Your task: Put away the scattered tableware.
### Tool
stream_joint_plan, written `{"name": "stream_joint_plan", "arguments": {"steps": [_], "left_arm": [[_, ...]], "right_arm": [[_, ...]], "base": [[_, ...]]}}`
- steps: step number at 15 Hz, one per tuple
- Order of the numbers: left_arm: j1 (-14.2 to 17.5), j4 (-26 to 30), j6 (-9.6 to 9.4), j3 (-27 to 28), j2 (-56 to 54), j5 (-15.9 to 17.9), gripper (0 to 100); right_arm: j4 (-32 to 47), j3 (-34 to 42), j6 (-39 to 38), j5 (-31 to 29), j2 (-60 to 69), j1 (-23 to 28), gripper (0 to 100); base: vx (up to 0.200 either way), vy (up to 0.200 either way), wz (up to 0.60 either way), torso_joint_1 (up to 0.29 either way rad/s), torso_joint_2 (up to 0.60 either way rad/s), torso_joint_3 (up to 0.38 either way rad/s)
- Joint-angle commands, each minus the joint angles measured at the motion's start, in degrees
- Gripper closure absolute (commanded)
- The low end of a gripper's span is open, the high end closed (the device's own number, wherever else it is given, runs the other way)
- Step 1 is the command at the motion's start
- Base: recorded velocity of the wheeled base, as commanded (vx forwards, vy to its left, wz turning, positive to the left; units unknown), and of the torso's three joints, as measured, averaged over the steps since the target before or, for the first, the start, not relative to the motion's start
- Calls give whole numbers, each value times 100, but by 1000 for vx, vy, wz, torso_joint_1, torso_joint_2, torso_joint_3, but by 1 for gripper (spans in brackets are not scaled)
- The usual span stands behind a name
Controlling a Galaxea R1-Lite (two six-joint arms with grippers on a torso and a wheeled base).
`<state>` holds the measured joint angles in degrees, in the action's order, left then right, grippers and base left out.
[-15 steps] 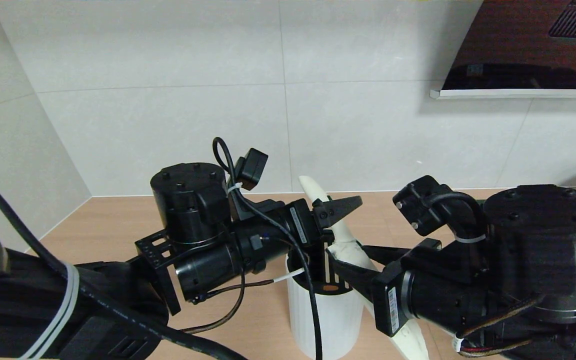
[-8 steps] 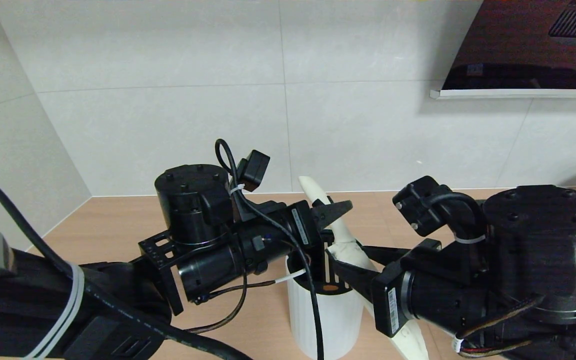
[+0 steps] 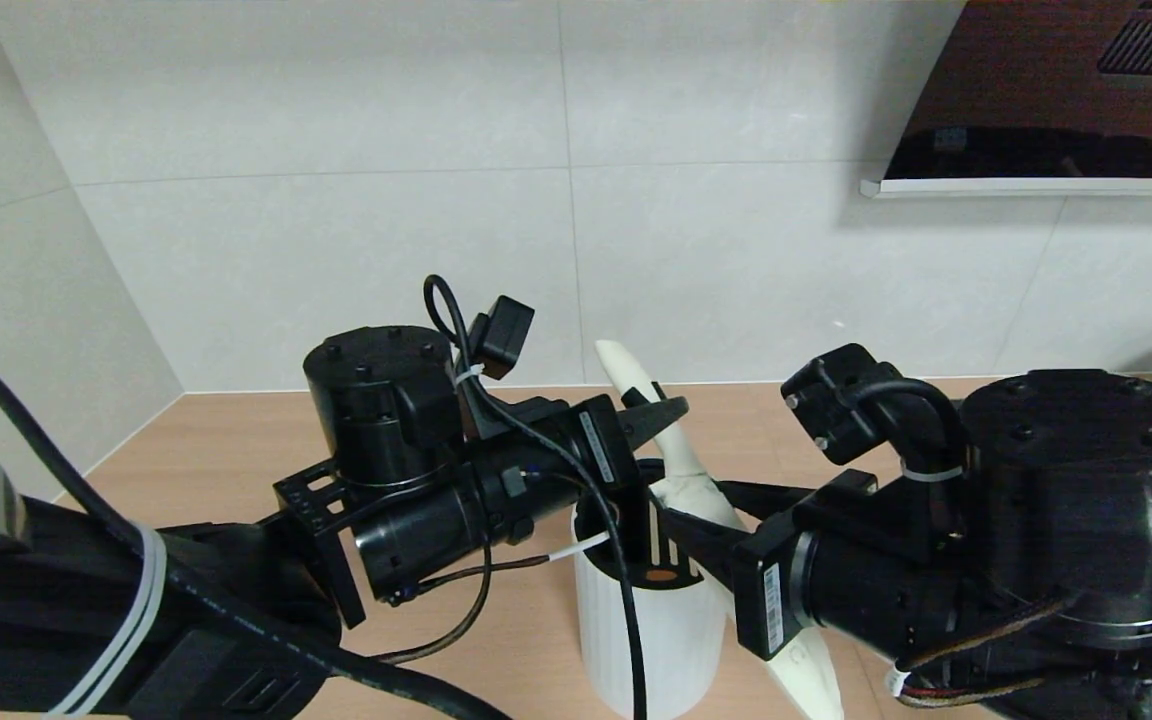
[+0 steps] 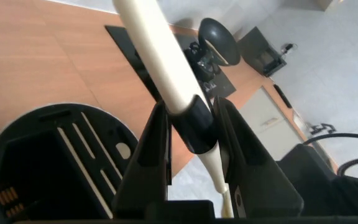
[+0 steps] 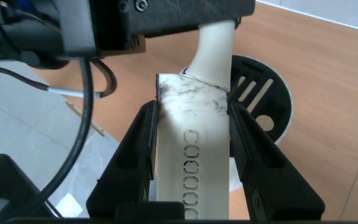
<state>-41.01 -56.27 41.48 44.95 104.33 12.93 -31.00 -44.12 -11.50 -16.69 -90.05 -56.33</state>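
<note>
I see left pincer clenched on knife handle, fingers pressing dark band on shaft. Right pincer clamped on same knife's dimpled blade, flush against both edges. Knife cream, tilted, held in air between both arms just above white holder, not inside it, handle tip pointing up toward tiled wall. Holder upright on wooden counter, black slotted insert in mouth.
</note>
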Motion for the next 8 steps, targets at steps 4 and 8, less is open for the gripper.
{"name": "stream_joint_plan", "arguments": {"steps": [4, 8], "left_arm": [[5, -24, 9, -3, -18, -1, 100], [-4, -24, 9, -3, -53, -1, 100]], "right_arm": [[-38, -18, -2, -106, -4, -1, 100], [-196, -27, -63, -106, 32, -1, 0]], "base": [[0, 0, 0, 0, 0, 0], [0, 0, 0, 0, 0, 0]]}}
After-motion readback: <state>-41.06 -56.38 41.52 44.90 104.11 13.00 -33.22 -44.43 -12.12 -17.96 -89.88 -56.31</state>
